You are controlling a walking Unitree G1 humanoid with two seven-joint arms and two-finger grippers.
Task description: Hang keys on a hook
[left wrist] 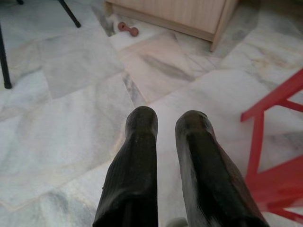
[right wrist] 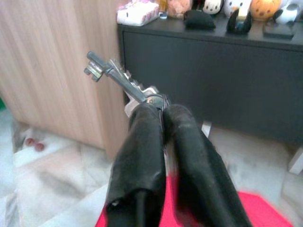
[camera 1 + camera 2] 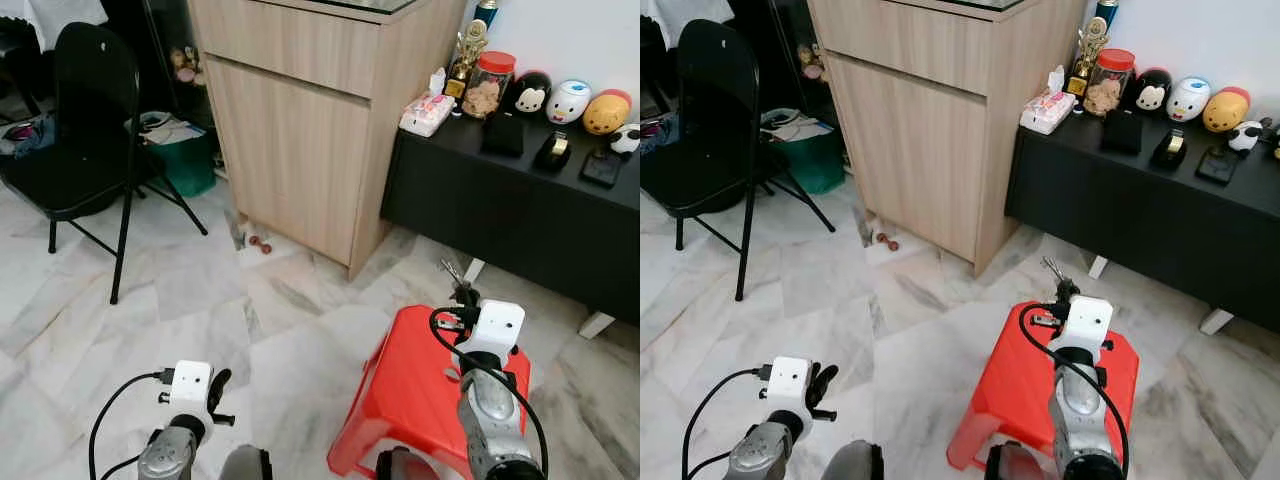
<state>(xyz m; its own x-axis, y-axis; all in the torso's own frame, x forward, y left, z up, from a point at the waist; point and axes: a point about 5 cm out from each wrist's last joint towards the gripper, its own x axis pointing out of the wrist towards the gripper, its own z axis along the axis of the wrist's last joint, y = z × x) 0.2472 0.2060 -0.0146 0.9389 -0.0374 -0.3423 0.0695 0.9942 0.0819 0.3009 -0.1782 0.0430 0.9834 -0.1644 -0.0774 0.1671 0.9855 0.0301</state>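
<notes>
At the far left stands a black folding chair (image 3: 85,120) on the pale marble floor (image 3: 200,300). Just past it, a green bin (image 3: 185,160) sits beside a tall light-wood cabinet (image 3: 310,120), and a small reddish object (image 3: 260,243) lies on the floor at the cabinet's foot.

Low at the left, my left claw (image 3: 218,392) hangs above bare tile. Its two black fingers (image 1: 135,165) are released, a narrow gap between them, with nothing in their grip.

Further right, a red plastic stool (image 3: 405,385) stands on the floor. My right claw (image 3: 462,292) is raised above the stool's far edge. Its fingers (image 2: 142,142) are clenched on the keys (image 2: 116,75): a small bunch of silver keys pinched at the ring, with the blades sticking up and forward past the fingertips, toward the cabinet's side.

At the right, a low black table (image 3: 520,200) stands against the white wall. On top are a tissue packet (image 3: 427,113), a red-lidded jar (image 3: 488,85), a gold trophy (image 3: 466,55) and a row of round cartoon figures (image 3: 570,100).
</notes>
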